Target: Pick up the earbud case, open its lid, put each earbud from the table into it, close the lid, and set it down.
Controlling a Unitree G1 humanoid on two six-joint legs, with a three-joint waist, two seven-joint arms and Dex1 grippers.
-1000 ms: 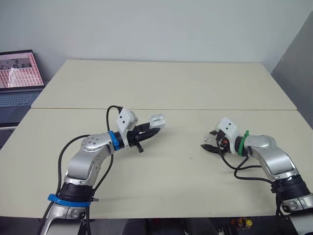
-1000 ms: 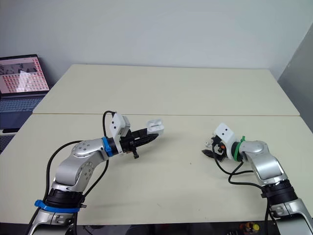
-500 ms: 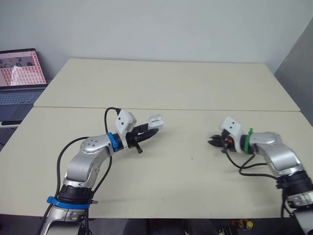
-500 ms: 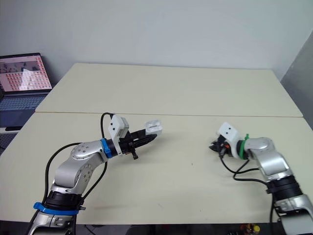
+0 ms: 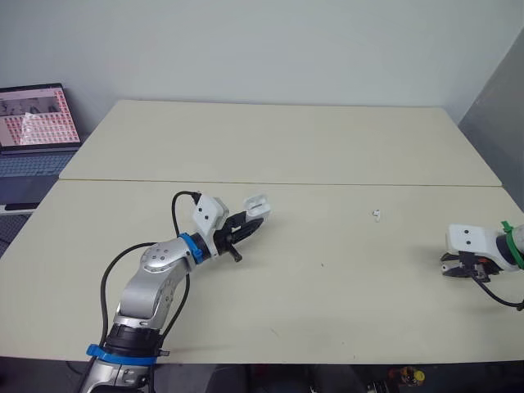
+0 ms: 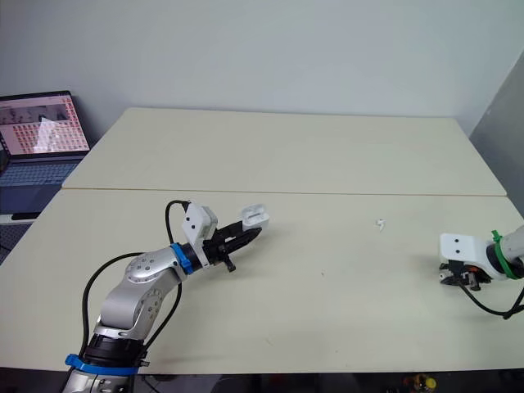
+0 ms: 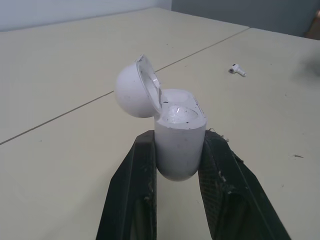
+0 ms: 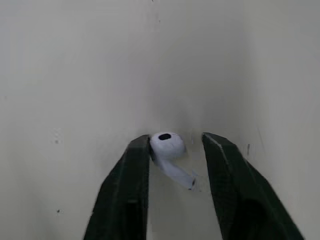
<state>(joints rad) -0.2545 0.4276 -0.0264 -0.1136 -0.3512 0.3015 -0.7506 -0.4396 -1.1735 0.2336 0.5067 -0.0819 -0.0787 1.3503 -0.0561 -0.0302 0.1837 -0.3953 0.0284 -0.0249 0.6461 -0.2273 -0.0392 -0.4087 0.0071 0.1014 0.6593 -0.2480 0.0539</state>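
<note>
Wrist views told us more: left gripper [image 7: 180, 141] clamped the open earbud case [image 7: 181, 122]; right gripper [image 8: 176, 139], low, loosely straddled an earbud [image 8: 167, 145].

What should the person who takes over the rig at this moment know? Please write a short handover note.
Left gripper: shut on the earbud case, held above the table, lid open.
Right gripper: open at the table's far right, straddling one earbud that lies on the table; not yet clamped.
Other earbud: loose on the table, between the two grippers.
Done: case picked up, lid opened.
Left: put both earbuds into the case, close the lid, set the case down.
</note>
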